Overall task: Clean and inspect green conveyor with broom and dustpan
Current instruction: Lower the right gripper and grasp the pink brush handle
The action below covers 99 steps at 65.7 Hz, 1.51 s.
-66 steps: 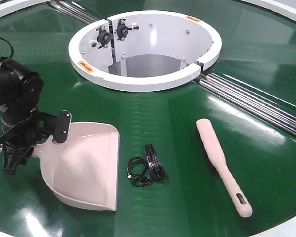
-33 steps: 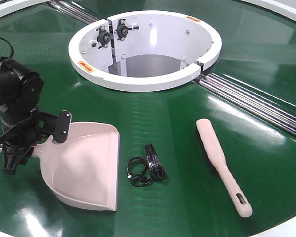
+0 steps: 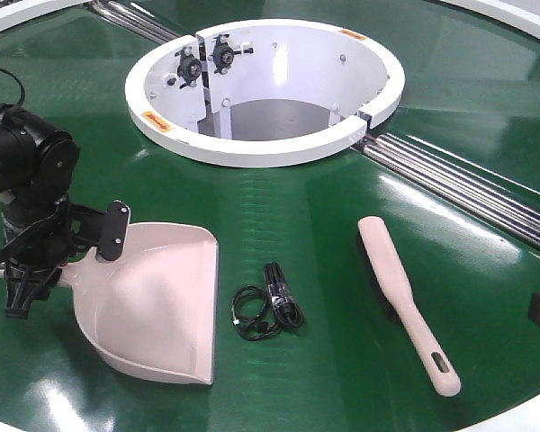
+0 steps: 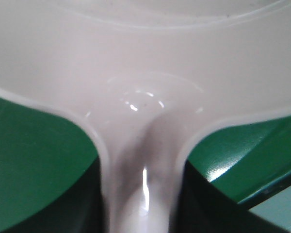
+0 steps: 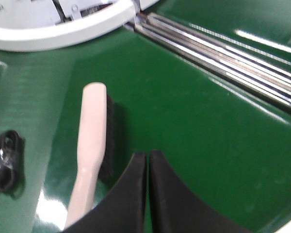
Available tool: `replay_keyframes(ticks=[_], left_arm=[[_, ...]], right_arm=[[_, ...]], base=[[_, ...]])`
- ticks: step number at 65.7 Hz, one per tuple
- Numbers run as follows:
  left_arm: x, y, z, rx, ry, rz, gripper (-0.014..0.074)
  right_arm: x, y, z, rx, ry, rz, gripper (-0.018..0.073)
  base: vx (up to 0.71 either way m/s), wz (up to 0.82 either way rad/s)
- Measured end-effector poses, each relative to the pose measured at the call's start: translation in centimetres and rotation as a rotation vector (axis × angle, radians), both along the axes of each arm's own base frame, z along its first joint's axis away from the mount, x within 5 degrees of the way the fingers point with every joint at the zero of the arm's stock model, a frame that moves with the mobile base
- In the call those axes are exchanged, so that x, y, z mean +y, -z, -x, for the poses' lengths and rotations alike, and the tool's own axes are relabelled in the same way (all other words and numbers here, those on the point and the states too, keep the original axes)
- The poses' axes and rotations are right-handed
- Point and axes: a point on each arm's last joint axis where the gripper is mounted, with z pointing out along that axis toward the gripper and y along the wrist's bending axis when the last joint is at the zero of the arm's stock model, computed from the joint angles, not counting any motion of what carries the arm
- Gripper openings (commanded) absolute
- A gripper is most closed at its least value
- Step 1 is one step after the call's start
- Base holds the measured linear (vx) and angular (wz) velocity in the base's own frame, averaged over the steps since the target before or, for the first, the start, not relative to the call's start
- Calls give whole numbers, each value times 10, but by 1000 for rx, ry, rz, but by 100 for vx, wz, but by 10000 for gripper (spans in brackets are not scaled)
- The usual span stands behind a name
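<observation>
Here, broom (image 3: 405, 301) near conveyor (image 3: 486, 351) rim — open sides.

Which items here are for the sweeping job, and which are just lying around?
For the job: glossy dark green conveyor belt; wide pale pink plastic dustpan; slim pale pink plastic broom with dark bristles.
Lying about: small coiled black cable.
</observation>
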Motion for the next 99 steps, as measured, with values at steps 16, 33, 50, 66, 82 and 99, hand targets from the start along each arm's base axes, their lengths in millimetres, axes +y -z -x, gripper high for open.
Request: replay_keyframes(ticks=[16, 33, 50, 66, 82, 99], left_arm=[[0, 0, 0, 0, 0, 0, -6], [0, 0, 0, 0, 0, 0, -6], [0, 0, 0, 0, 0, 0, -6], [0, 0, 0, 0, 0, 0, -6], [0, 0, 0, 0, 0, 0, -6], [0, 0, 0, 0, 0, 0, -6]], right_arm=[[1, -3, -16, 194, -68, 99, 305], [5, -20, -36, 321, -108, 96, 585], [36, -20, -70, 422, -228, 51, 563], [80, 2, -107, 618, -266, 120, 562], [88, 33, -133, 805, -251, 182, 562], [93, 64, -148, 895, -248, 207, 562]], base=[[0, 0], [0, 0], [0, 0], [0, 0], [0, 0], [0, 0]])
